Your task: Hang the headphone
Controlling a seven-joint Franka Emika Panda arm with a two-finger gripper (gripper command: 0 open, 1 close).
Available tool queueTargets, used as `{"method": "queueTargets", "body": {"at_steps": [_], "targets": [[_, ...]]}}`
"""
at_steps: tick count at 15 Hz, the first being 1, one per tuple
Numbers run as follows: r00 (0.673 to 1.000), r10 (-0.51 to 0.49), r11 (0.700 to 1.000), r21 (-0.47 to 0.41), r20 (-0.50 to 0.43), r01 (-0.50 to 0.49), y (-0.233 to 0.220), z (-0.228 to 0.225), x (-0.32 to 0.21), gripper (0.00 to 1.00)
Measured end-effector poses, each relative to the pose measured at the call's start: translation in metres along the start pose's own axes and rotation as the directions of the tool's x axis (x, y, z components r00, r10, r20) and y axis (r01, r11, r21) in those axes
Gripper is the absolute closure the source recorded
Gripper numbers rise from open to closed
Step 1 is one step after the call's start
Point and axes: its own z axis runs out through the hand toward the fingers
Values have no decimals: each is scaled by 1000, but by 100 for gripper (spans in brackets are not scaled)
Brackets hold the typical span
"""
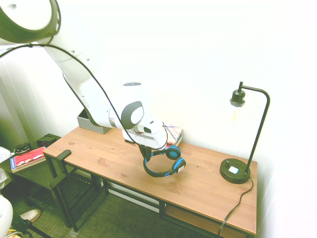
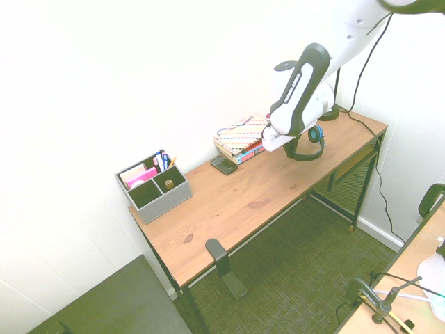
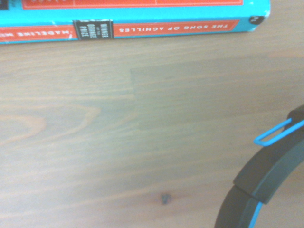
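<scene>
Gripping headphones (image 1: 160,173) by the band, lower center of the first exterior view, with gripper (image 1: 144,147) closed on it; apparently the carry step, already off the table. Pinching the same band right of center in the second exterior view, hook (image 2: 221,259) at lower center the likely goal. Showing band at lower right of the wrist view.

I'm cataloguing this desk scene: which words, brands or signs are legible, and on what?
"THE SONG OF ACHILLES": spine of the blue book
"WINNER", "ORANGE PRIZE": dark box, same spine
"MADELINE MI", cut off: same spine
Too small to read: arm lettering, red-and-blue book cover
</scene>
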Motion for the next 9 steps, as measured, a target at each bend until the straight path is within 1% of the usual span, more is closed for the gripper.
{"method": "queueTargets", "body": {"at_steps": [2, 4, 5, 7, 9], "targets": [[997, -14, 999, -32, 75, 17, 11, -33, -23, 100], [984, -39, 996, -71, 171, 52, 15, -64, -64, 100], [977, -31, 993, -105, 213, 54, 17, -79, -90, 100], [971, -4, 986, -160, 238, 43, 21, -108, -148, 100], [971, -5, 986, -161, 241, 45, 27, -122, -213, 100]]}}
